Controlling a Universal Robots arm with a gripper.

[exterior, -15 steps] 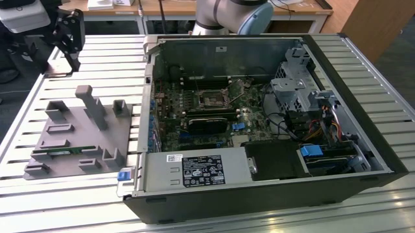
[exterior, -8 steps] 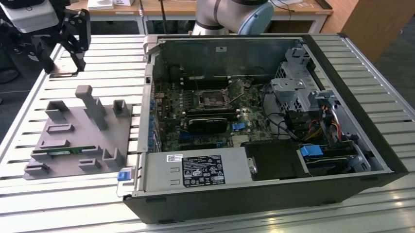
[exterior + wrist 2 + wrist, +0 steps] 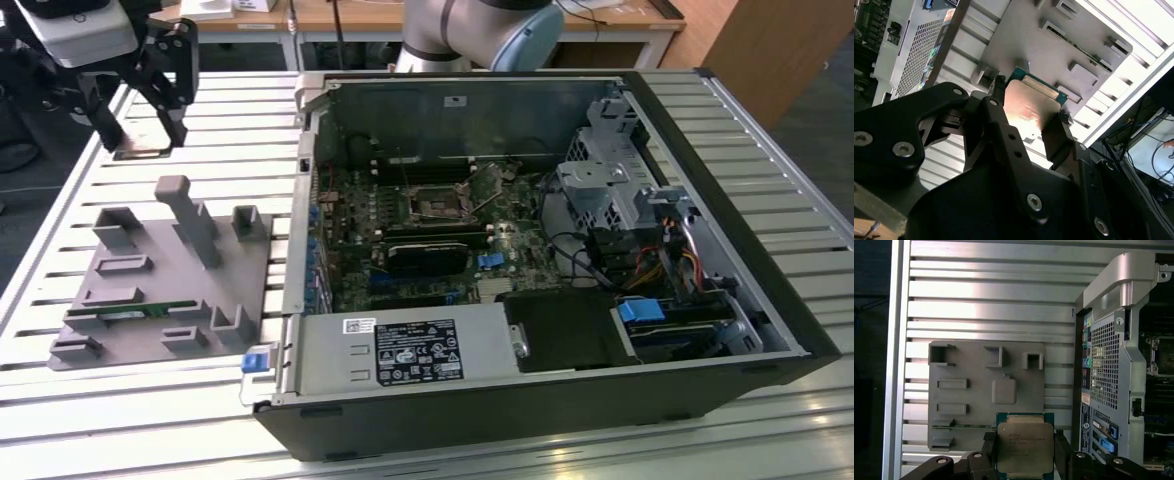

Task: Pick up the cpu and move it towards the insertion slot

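The flat square cpu (image 3: 1025, 447) with shiny silver metal top and green rim is pinched between the fingers of the black gripper (image 3: 1024, 452), seen in both wrist views, and is held above the grey plastic parts holder (image 3: 969, 405) on the slatted metal table (image 3: 747, 130). In the exterior view the gripper (image 3: 140, 150) is seen well apart from the square silver-framed insertion slot (image 3: 441, 205) inside the open black computer case (image 3: 747, 250).

We see the cpu (image 3: 1025, 446) with a dull brushed-metal lid on a green board, glossy in the second wrist view. The gripper (image 3: 1029, 132) is matt black. The fixture tray (image 3: 986, 390) looks matt grey plastic; the table (image 3: 989, 300) is ribbed shiny aluminium.
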